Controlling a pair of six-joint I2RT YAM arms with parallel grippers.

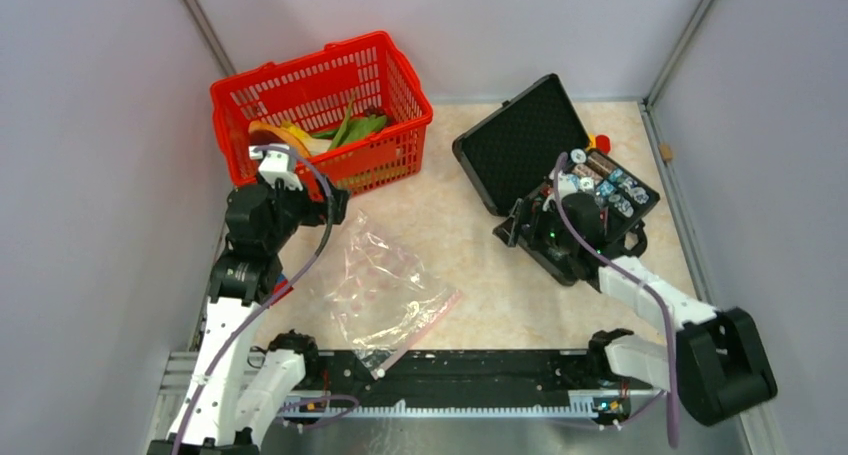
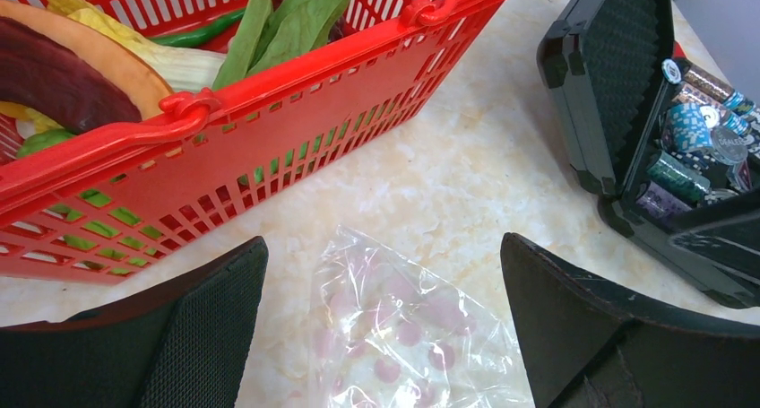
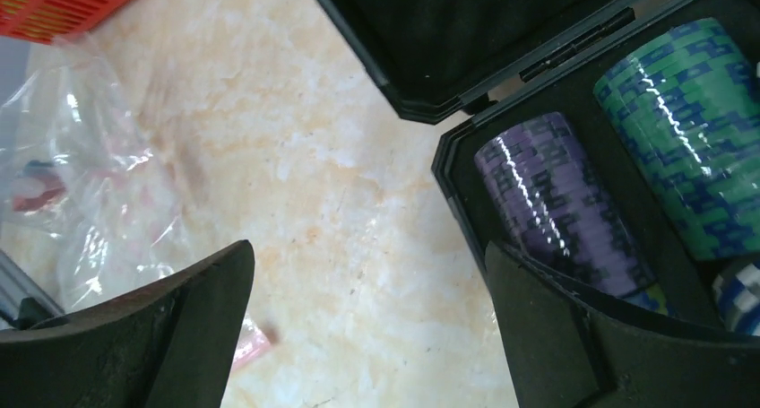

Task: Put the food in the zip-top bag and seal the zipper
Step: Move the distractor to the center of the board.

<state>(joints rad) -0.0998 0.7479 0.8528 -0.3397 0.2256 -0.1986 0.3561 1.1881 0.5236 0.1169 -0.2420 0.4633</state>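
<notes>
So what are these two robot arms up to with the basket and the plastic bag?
Nothing is held yet. Both grippers are open: the left gripper hovers over the clear zip-top bag, beside the red basket, and the right gripper hangs over the black case of poker chips. The toy food sits in the basket; the bag lies flat on the table, apparently unfilled.

**Both arms out, both grippers wide open**

We see the left arm (image 1: 222, 340) rising from its base at the near edge, elbow bent, wrist pushed forward on the left side. Its left gripper (image 2: 384, 242) has fingers spread wide, gripping nothing. We see the right arm (image 1: 650, 290) fold at a bulky elbow near the right edge, then reach forward and inward. Its right gripper (image 3: 369, 247) is equally spread, gripping nothing.
</notes>
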